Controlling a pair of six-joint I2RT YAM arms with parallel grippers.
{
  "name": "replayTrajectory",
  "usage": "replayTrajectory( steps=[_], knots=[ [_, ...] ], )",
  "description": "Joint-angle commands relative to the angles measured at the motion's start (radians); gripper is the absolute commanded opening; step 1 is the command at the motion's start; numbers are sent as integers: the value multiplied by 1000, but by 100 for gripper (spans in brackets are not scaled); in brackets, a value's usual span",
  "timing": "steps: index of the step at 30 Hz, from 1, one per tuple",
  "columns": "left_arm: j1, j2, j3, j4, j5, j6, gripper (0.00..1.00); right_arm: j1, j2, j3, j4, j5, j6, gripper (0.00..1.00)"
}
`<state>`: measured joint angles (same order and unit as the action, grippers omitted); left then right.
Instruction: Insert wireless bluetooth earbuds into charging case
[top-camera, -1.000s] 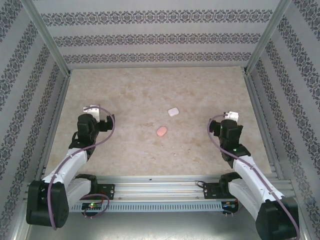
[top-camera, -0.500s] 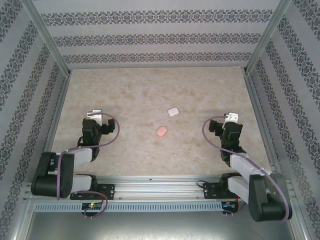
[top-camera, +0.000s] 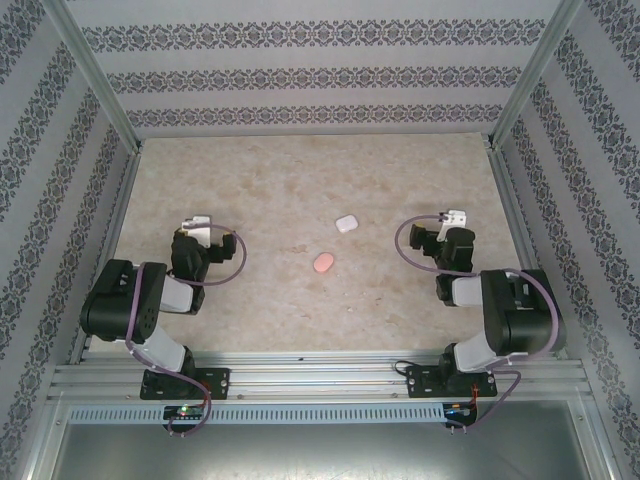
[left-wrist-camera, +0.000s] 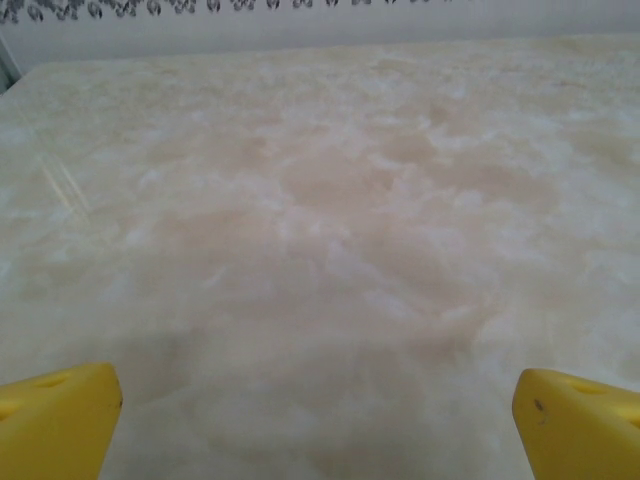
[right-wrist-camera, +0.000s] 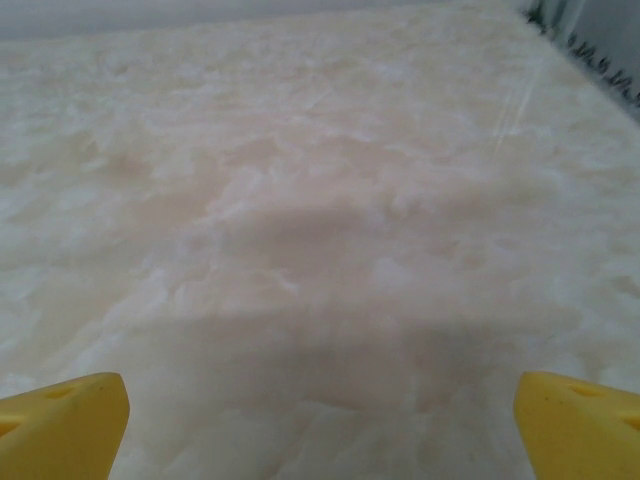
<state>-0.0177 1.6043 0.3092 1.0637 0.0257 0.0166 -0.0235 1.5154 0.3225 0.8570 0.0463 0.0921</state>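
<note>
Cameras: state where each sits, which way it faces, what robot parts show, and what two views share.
Top external: above and behind the bases, looking down on the table, white case, pink case, left arm and right arm.
Left wrist: low at the left claw, facing across the marble to the patterned wall; yellow fingertips apart.
Right wrist: likewise at the right claw; fingertips apart.
Shared: both wrist views show marble between open fingertips.

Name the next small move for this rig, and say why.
Likely best: extend the right claw inward toward the white case, which is the case nearer to it. Both it and the left claw are open and hold nothing, each over bare table. The white case and the pink case lie apart and untouched between the arms.
</note>
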Motion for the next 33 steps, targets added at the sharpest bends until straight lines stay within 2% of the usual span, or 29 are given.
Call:
replayTrajectory(
  steps=[1,8,33],
  knots=[
    [9,-25,80,-143,17,11,100,11,-9,53,50,-30,-32,98],
    [9,-20,75,-125,-12,4,100,52,-7,58,41,-7,-79,98],
    [9,-19,76,-126,-12,3,100,39,0,70,25,-31,-72,98]
  ],
)
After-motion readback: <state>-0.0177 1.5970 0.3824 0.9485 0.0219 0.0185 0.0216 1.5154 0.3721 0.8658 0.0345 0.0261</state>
